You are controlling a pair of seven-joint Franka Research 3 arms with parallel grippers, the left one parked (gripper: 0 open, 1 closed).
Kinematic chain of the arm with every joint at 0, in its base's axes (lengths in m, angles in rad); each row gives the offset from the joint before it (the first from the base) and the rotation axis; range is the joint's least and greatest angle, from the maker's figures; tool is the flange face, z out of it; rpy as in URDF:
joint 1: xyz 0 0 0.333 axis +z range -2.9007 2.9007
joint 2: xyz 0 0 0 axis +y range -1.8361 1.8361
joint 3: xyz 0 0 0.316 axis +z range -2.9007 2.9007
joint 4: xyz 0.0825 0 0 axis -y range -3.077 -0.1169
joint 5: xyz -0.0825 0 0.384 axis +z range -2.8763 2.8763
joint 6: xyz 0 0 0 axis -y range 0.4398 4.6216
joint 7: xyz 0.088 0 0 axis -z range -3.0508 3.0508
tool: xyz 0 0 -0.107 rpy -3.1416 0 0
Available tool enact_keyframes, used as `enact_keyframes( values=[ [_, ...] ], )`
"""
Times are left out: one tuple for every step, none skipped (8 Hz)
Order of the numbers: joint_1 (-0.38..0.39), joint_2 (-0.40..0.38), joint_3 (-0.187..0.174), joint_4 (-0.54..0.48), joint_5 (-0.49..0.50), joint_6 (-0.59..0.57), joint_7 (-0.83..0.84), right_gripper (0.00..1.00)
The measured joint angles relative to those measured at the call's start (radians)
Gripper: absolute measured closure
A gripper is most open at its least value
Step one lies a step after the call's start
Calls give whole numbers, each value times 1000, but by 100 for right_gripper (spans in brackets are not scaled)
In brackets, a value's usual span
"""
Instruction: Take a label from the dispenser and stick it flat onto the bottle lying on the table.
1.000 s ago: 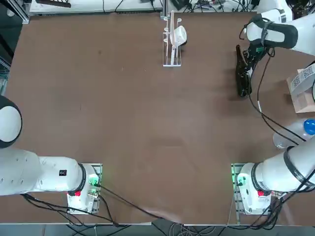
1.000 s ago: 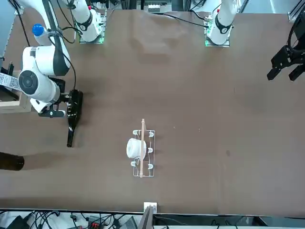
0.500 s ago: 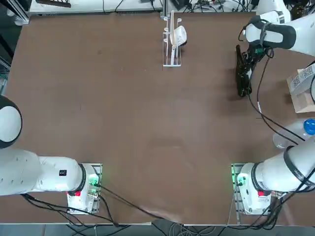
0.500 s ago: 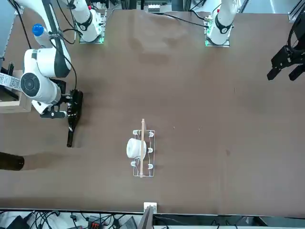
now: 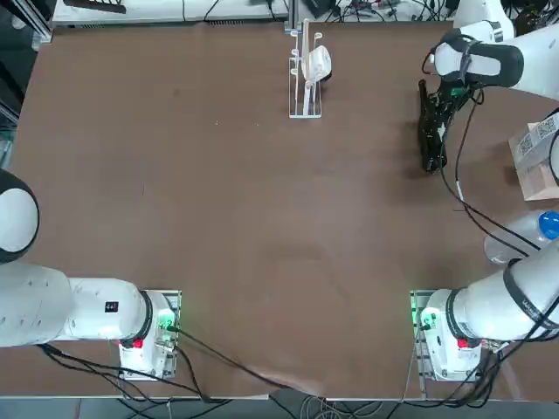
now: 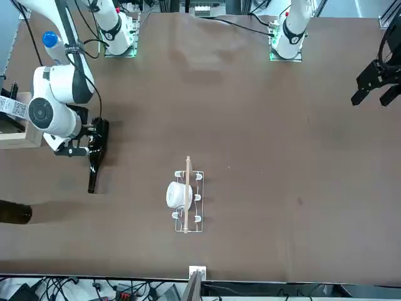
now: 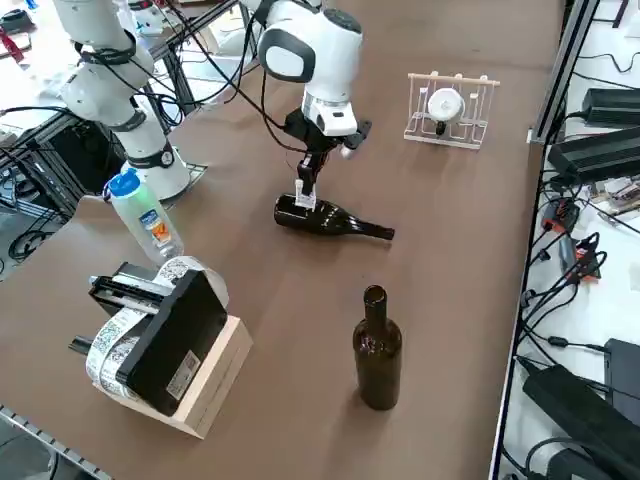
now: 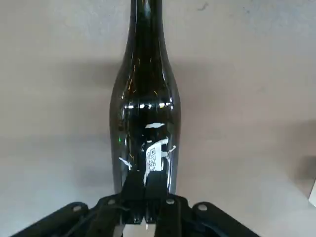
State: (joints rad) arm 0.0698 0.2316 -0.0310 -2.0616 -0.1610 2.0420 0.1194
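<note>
1. The bottle (image 7: 330,219) lies on the table (image 7: 450,270); being round, it could roll under pressure.
2. The right pincer (image 8: 146,186), pinching the label (image 8: 157,157) over the bottle's body, might drag it askew.
3. The label could crease or cling to the fingers.

My arms are glossy white shells with rounded joints and dark grey bands. Black cables loop along my right arm (image 5: 489,61) and trail from both bases, where green lights glow and red marks show. My right hand (image 8: 146,190) is black, with slim dark fingers (image 8: 132,185) and round screws.
</note>
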Motion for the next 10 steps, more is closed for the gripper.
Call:
enact_keyframes(
  values=[
    [0, 0, 0, 0, 3, 0, 0, 98],
    [0, 0, 0, 0, 10, 0, 0, 98],
    [0, 2, 0, 0, 18, 1, -2, 98],
    [1, 6, 1, 0, 21, 2, -2, 98],
    [1, 10, 1, 0, 21, 4, -2, 98],
    [1, 14, 1, 0, 21, 7, -3, 98],
    [1, 17, 1, 0, 21, 9, -3, 98],
    [1, 22, 1, 0, 21, 13, -3, 98],
    [1, 26, 1, 0, 21, 17, -3, 98],
    [1, 29, 2, 0, 21, 20, -3, 98]
  ],
)
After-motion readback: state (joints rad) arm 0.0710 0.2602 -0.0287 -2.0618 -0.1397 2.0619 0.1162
